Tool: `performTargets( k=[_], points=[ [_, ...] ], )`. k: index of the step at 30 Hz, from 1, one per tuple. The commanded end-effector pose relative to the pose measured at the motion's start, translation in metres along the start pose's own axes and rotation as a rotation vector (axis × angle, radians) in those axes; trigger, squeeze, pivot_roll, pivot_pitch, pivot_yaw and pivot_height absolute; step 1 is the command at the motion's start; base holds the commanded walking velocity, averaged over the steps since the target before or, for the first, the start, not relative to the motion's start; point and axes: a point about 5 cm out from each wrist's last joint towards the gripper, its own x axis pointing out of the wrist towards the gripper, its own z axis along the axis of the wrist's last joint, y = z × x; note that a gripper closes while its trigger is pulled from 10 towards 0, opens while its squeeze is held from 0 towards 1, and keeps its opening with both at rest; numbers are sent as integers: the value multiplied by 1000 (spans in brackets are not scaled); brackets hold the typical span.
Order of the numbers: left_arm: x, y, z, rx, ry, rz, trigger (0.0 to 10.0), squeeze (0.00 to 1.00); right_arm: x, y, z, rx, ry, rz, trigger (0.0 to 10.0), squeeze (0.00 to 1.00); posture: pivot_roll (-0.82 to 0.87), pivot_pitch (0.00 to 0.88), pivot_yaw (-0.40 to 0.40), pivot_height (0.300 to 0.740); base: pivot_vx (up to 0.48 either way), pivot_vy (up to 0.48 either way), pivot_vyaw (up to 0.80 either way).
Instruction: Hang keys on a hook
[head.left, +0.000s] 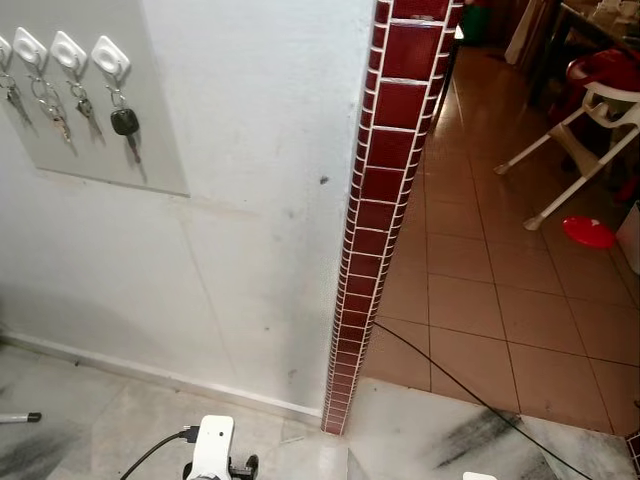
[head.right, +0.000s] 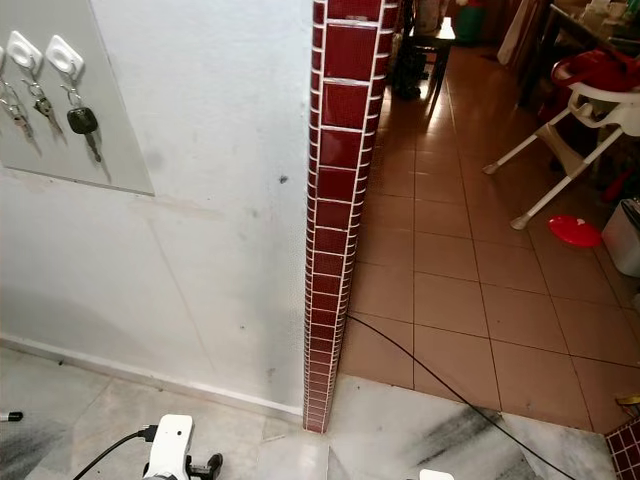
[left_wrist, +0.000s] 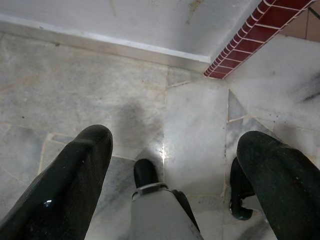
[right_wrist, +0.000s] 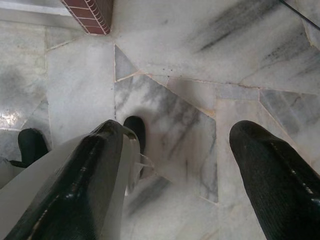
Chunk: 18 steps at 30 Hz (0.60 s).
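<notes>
White plastered wall (head.left: 250, 200) ahead, ending on the right in a corner column of dark red tiles (head.left: 385, 200).
Grey panel (head.left: 90, 110) mounted on the wall, far left, carries a row of white hooks (head.left: 110, 57).
Keys (head.left: 125, 125) hang from the hooks; the rightmost bunch has a black fob. Other bunches (head.left: 50, 105) hang to its left, touching the panel.
Left claw (left_wrist: 170, 165): released, black fingers (left_wrist: 75, 185) spread wide, nothing between them, pointing down at the grey marble floor (left_wrist: 100, 95). Robot's foot visible below it.
Right claw (right_wrist: 175, 170): released, fingers (right_wrist: 280, 180) apart, nothing held, also over marble floor near the base of the red tile column.
Both arms low, well apart from the panel.
Right of the column: terracotta tile floor (head.left: 480, 270), a black cable (head.left: 450, 385) running across it, a white high chair (head.left: 590, 110) far right, a red disc (head.left: 588, 232) on the floor just beside its legs.
</notes>
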Motion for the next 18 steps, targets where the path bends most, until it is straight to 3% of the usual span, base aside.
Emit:
performTargets(
  k=[1,18],
  points=[
    [0,2,1,-7,2,7,10000,0,0,-2,1,10,1,-3,10000,0,-31,4,-32,740,0,0,0],
    [0,2,0,-7,4,8,10000,0,0,-2,0,-1,9,-3,10000,0,-31,8,-31,740,0,0,0]
  ],
)
